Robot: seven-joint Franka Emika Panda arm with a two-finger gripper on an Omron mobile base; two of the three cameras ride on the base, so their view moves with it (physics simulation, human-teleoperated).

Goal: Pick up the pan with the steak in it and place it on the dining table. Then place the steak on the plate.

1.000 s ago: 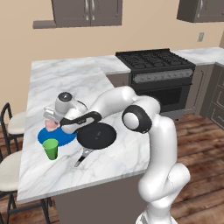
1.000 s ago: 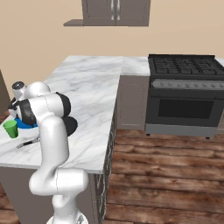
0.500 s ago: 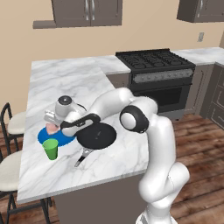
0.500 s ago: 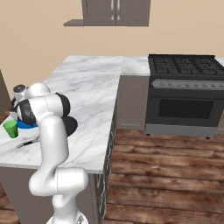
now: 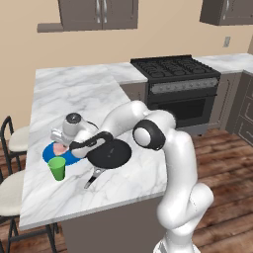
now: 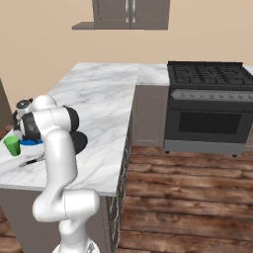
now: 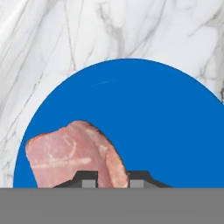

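The flat blue plate (image 5: pixel 49 154) lies on the marble dining table (image 5: pixel 74 94) near its left edge. Low over the plate, my gripper (image 5: pixel 61 144) is shut on the pink steak (image 7: pixel 74 153), whose edge sits between the two dark fingertips (image 7: pixel 89 179). The meat hangs over the plate (image 7: pixel 140 113), close to its surface; I cannot tell whether they touch. Just right of the plate on the table sits the black pan (image 5: pixel 109 154), with nothing in it and its handle (image 5: pixel 93 178) pointing toward the front edge. The pan (image 6: pixel 78 142) also shows behind my arm.
A small green cup (image 5: pixel 57 169) stands at the plate's front edge, close under my hand. Stools (image 5: pixel 12 143) line the table's left side. The black stove (image 5: pixel 173 79) stands at the back right, beyond a wide bare stretch of marble.
My hand has sunk a little toward the plate with the steak still in it. Pan, cup and plate have not moved.
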